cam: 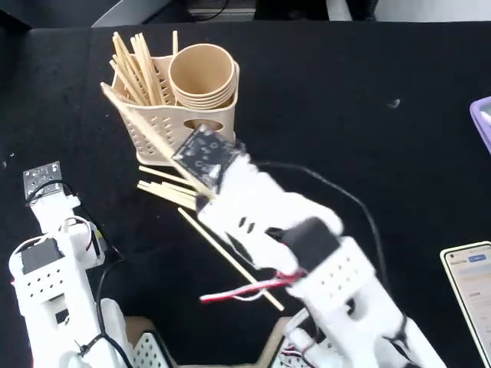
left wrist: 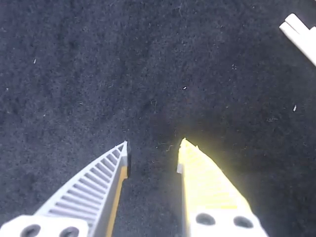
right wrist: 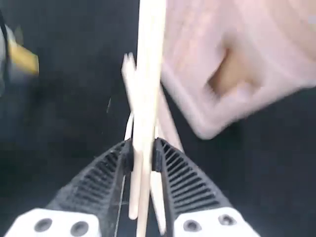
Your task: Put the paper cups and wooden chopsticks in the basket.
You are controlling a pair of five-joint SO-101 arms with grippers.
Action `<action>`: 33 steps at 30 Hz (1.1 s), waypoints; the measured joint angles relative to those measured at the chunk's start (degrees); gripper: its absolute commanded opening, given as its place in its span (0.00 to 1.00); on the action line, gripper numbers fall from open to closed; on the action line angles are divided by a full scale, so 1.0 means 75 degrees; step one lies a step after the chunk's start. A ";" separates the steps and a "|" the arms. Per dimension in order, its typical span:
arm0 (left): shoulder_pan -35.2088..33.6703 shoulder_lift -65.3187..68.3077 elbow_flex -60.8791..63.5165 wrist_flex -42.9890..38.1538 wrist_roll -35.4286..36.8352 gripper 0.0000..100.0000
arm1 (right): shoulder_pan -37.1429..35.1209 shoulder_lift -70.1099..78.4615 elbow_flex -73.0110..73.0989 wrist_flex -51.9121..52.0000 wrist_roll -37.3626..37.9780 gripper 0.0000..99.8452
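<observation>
A beige slotted basket (cam: 157, 126) stands at the back left of the black table, holding a stack of paper cups (cam: 202, 73) and several wooden chopsticks (cam: 134, 69). My right gripper (right wrist: 143, 148) sits just in front of the basket (right wrist: 237, 59), shut on a wooden chopstick (right wrist: 148, 89) that slants up across the basket's front (cam: 146, 130). More chopsticks (cam: 165, 192) lie on the cloth beside it, and one long chopstick (cam: 230, 257) lies partly under the arm. My left gripper (left wrist: 153, 148) is open over bare cloth at the front left (cam: 42, 180).
A phone (cam: 469, 284) lies at the right edge and a purple object (cam: 483, 119) pokes in farther back. A pale object (left wrist: 298, 34) shows at a corner of the left wrist view. Red and black cables (cam: 245, 290) trail from the right arm.
</observation>
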 measured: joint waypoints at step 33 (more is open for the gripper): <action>0.0000 -0.0012 0.0094 0.0000 0.0012 0.17 | 0.0680 0.6447 -0.1958 -0.8908 -0.1664 0.02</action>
